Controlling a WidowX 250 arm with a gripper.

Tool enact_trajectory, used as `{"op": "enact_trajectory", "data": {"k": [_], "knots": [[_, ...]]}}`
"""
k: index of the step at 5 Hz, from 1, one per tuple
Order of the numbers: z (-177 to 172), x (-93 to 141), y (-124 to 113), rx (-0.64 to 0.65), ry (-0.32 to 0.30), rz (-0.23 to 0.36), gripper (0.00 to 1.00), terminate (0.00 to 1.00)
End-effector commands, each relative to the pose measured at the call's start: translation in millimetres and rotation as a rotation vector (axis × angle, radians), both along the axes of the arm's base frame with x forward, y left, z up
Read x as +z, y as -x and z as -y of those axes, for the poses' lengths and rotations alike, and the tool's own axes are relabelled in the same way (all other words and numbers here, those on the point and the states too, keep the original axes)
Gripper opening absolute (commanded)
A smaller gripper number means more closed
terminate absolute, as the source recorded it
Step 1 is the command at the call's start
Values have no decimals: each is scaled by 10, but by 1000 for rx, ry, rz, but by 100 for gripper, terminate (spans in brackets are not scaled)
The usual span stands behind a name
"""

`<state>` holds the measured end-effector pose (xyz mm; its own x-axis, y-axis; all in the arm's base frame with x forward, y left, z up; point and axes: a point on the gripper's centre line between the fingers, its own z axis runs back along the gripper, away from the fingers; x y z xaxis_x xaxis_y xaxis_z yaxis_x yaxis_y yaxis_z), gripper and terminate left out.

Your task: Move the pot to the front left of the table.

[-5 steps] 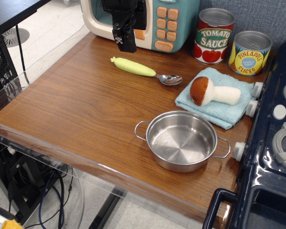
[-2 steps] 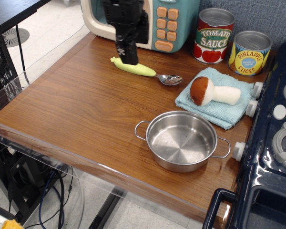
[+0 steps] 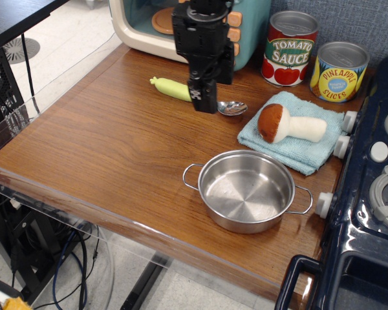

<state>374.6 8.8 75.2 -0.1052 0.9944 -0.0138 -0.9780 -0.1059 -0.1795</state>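
The pot (image 3: 247, 190), a shallow shiny steel pot with two wire loop handles, stands empty on the wooden table (image 3: 103, 148) near its front right, next to the toy stove. My gripper (image 3: 204, 103) hangs above the table behind the pot, over the green-handled spoon (image 3: 171, 88). It holds nothing that I can see. Its black fingers (image 3: 204, 95) show as one narrow dark block, so I cannot tell whether they are apart. The gripper is well clear of the pot, up and to the back left of it.
A blue towel (image 3: 310, 155) with a toy mushroom (image 3: 288, 124) lies behind the pot. A tomato sauce tin (image 3: 290, 48) and a pineapple tin (image 3: 338, 72) stand at the back right. A toy microwave (image 3: 132, 29) is at the back. The dark blue stove (image 3: 368, 213) borders the right. Clear acrylic edging (image 3: 26, 84) lines the left.
My gripper has moved right and forward, from in front of the microwave to above the spoon, closer to the pot. The pot has not moved.
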Motion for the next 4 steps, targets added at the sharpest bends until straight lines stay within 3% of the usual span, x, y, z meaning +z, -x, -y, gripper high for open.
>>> {"op": "enact_trajectory", "data": {"k": [1,2,4], "knots": [[572,161,309,-62,-9,17,100,0],[714,126,393,-88,-21,9,100,0],[1107,-53,276,-232,-21,-38,100,0]]}}
